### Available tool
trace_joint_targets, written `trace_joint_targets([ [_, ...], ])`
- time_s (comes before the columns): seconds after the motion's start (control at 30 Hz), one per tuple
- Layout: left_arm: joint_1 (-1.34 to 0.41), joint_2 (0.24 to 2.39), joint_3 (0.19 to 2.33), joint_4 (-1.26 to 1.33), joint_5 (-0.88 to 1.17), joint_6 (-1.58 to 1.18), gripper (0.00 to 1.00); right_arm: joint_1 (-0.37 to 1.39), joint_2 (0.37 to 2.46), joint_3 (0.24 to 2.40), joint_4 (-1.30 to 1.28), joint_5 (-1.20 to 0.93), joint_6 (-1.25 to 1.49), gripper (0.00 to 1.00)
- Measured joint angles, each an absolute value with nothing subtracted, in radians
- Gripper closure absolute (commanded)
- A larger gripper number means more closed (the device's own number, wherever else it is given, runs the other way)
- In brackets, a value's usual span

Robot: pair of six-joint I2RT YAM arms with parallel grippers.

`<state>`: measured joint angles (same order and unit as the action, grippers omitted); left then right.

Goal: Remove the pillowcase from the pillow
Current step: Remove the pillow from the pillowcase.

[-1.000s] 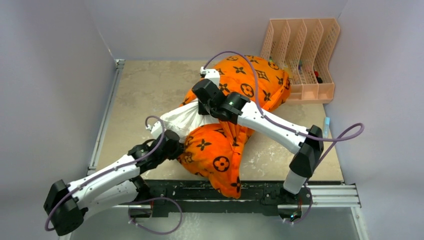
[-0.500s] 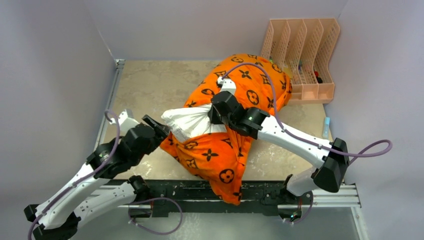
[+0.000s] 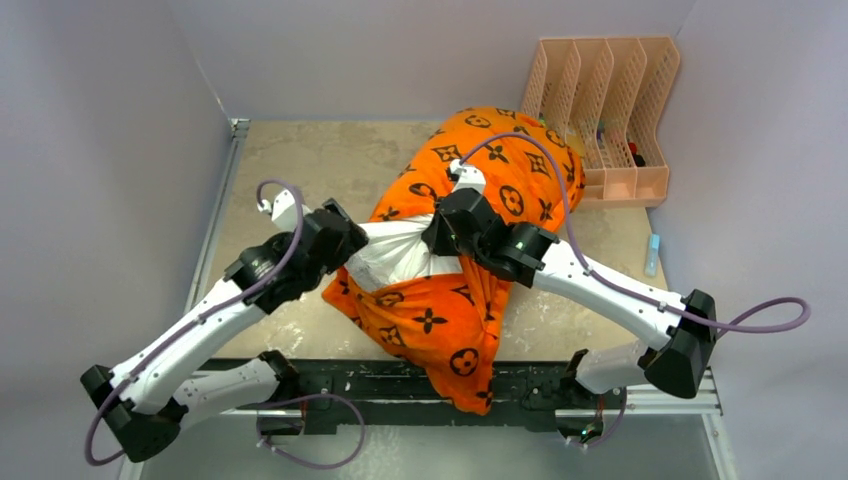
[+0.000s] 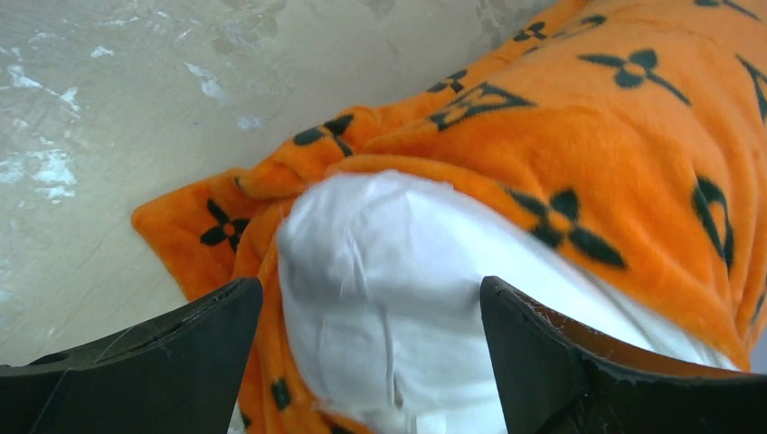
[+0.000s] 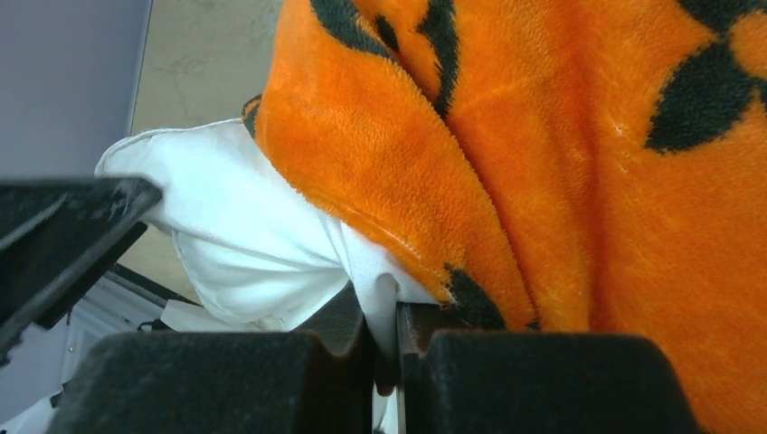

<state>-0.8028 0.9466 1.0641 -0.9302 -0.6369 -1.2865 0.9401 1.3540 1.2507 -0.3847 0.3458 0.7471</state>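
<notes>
The orange pillowcase (image 3: pixel 505 180) with black motifs lies diagonally across the table, its loose end bunched toward the near edge. The white pillow (image 3: pixel 395 255) sticks out of the pillowcase's opening at the middle. My right gripper (image 3: pixel 440 235) is shut on a fold of white pillow (image 5: pixel 244 235) fabric, right beside the pillowcase (image 5: pixel 543 163) hem; its jaws (image 5: pixel 384 339) pinch that fold. My left gripper (image 3: pixel 345 240) stands open at the pillow's exposed end. Between its wide black fingers (image 4: pixel 181 353) bulges the pillow (image 4: pixel 380 271), with the pillowcase (image 4: pixel 588 154) behind; my left gripper (image 4: pixel 371 298) holds nothing.
A peach plastic file rack (image 3: pixel 605 110) stands at the back right, close to the pillowcase's far end. A small blue item (image 3: pixel 653 255) lies by the right wall. Grey walls enclose the table; a black rail (image 3: pixel 330 375) runs along its near edge.
My left gripper let go of the orange fabric, opened wide and swung left, then up to the pillow's white end. The right gripper moved right with the pillow, still shut.
</notes>
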Motion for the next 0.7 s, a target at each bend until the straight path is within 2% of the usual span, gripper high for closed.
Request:
trace_joint_targets([
  [0.17,-0.607,0.999,0.991,-0.757,-0.425,-1.207,0.11,0.940,1.349,1.251,-0.391,0.345,0.757,1.00],
  [0.33,-0.587,0.939,0.853,-0.603,-0.244,-1.179,0.12,0.936,1.351,1.251,-0.399,0.322,0.762,1.00],
  [0.4,-0.582,0.917,0.828,-0.552,-0.187,-1.166,0.18,0.935,1.360,1.266,-0.413,0.318,0.759,1.00],
  [0.5,-0.582,0.907,0.791,-0.486,-0.131,-1.157,0.50,0.934,1.380,1.290,-0.421,0.304,0.752,1.00],
  [0.57,-0.580,0.921,0.774,-0.457,-0.099,-1.148,0.77,0.931,1.391,1.298,-0.421,0.290,0.740,0.99],
  [0.6,-0.579,0.936,0.771,-0.443,-0.081,-1.145,0.92,0.930,1.394,1.300,-0.423,0.279,0.733,0.94],
  [0.63,-0.578,0.949,0.770,-0.430,-0.066,-1.142,1.00,0.929,1.397,1.303,-0.427,0.265,0.722,0.84],
  [0.7,-0.577,0.977,0.771,-0.408,-0.039,-1.131,1.00,0.928,1.399,1.311,-0.439,0.237,0.690,0.57],
])
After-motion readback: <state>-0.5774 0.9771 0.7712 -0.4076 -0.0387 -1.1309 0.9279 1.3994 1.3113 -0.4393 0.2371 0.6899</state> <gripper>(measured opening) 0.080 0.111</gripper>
